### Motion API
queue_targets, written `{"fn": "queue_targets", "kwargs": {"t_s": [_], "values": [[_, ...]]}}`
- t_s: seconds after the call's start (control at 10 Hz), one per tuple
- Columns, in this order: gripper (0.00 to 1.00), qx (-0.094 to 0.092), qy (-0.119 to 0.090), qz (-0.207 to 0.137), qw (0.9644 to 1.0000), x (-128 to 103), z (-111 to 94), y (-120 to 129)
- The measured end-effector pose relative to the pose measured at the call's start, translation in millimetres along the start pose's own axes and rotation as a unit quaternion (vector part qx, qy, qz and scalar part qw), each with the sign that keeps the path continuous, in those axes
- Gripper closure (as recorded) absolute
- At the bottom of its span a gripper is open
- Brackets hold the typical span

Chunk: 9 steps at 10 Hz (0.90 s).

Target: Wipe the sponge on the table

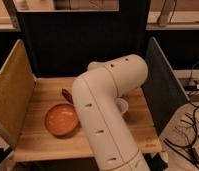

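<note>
The light wooden table fills the middle of the camera view. My white arm bends over it, with its thick links covering the table's centre. The gripper is hidden behind the arm, somewhere low over the table's middle. The sponge is hidden too. A small pale rounded shape sticks out at the arm's right edge; I cannot tell what it is.
An orange bowl sits at the table's front left, and a dark red-brown elongated object lies just behind it. A tan perforated panel walls the left side, and dark panels close the right and back. Cables lie on the floor to the right.
</note>
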Motion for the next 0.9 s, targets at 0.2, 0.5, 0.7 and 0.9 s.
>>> {"fn": "queue_targets", "kwargs": {"t_s": [0.2, 0.5, 0.7, 0.9], "values": [[0.92, -0.002, -0.004, 0.002, 1.0, -1, -3, 1], [1.0, -0.003, -0.021, 0.013, 0.9997, -3, -18, -9], [1.0, 0.0, -0.025, 0.028, 0.9993, -1, -24, -27], [1.0, 0.011, -0.013, 0.041, 0.999, 6, -17, -45]]}}
